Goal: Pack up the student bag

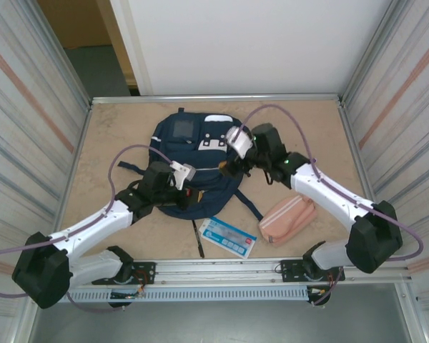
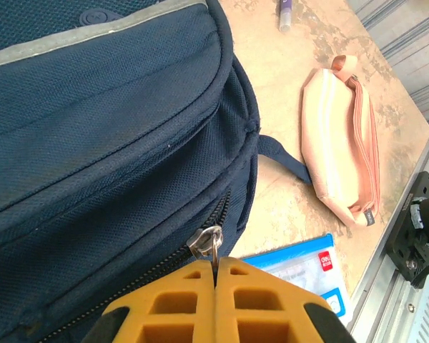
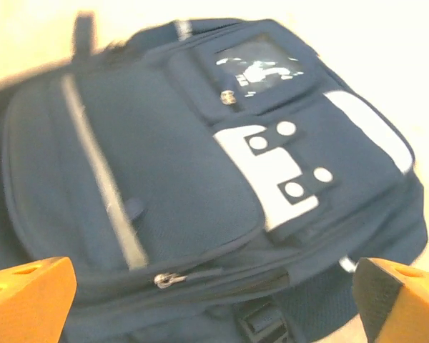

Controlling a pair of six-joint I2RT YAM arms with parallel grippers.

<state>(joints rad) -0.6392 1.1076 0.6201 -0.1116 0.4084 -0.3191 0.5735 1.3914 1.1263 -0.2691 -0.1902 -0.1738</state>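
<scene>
Left claw is clenched on a zipper pull of the student bag, lying mid-frame on the tabletop, while the right claw hangs spread wide above it.

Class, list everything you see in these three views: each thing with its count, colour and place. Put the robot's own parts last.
student bag: one, navy blue with white patches, lying at the middle of the table
zip pulls: three, silver, on the bag's side zip, main zip and small front pocket
pencil pouch: one, pink, on the table to the right of the bag
packet: one, blue and white, flat on the table in front of the bag
pen: one, dark, just left of the packet
table: one, beige
left fingers: two, orange, shut on a zip pull
right fingers: two, orange, open wide over the bag's front
</scene>
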